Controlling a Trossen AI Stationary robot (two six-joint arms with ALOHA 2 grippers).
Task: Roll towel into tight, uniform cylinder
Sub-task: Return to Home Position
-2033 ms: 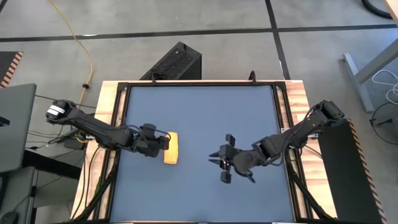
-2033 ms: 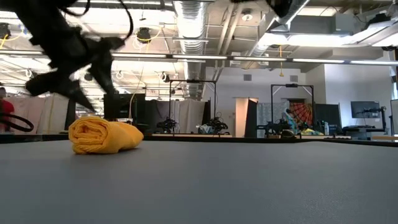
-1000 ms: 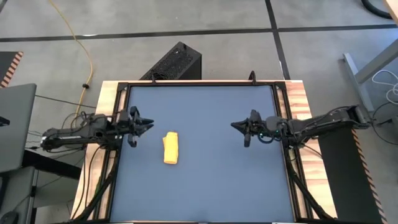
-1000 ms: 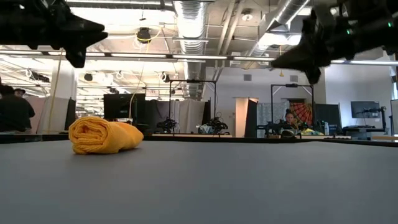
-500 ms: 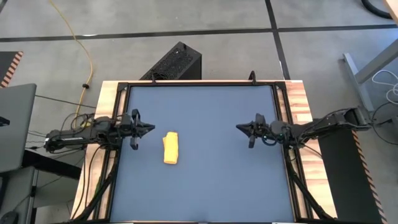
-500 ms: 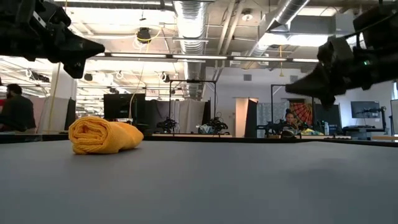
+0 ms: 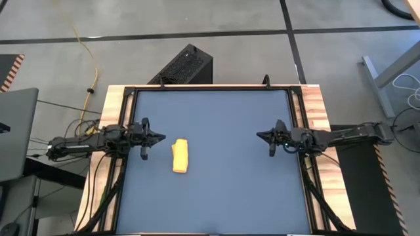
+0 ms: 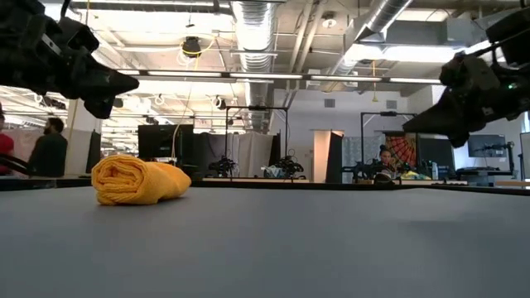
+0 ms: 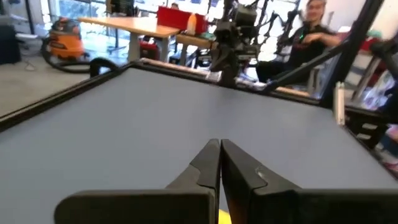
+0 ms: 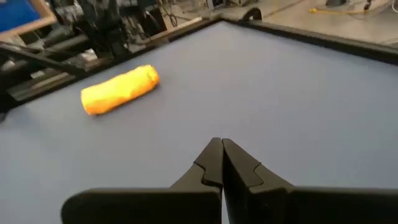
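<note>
The yellow towel (image 7: 180,156) lies rolled into a short cylinder on the dark blue tabletop, left of centre; its long side rests on the table, and it also shows in the low view (image 8: 137,182) and the right wrist view (image 10: 121,89). My left gripper (image 7: 162,136) hovers shut above the table's left edge, a little left of the roll and apart from it; its shut fingers show in its own wrist view (image 9: 220,149). My right gripper (image 7: 260,135) hovers shut near the table's right edge, its fingertips together (image 10: 221,147).
The tabletop (image 7: 216,196) has a black frame with wooden side strips (image 7: 315,105). A black box (image 7: 184,65) stands on the floor behind the far edge. People and workshop furniture show in the room beyond (image 8: 50,149).
Both arms have drawn back outward, the left gripper slightly toward the roll's side of the left edge, the right gripper toward the table's right edge. My left gripper has shut. The rolled towel has stayed where it was.
</note>
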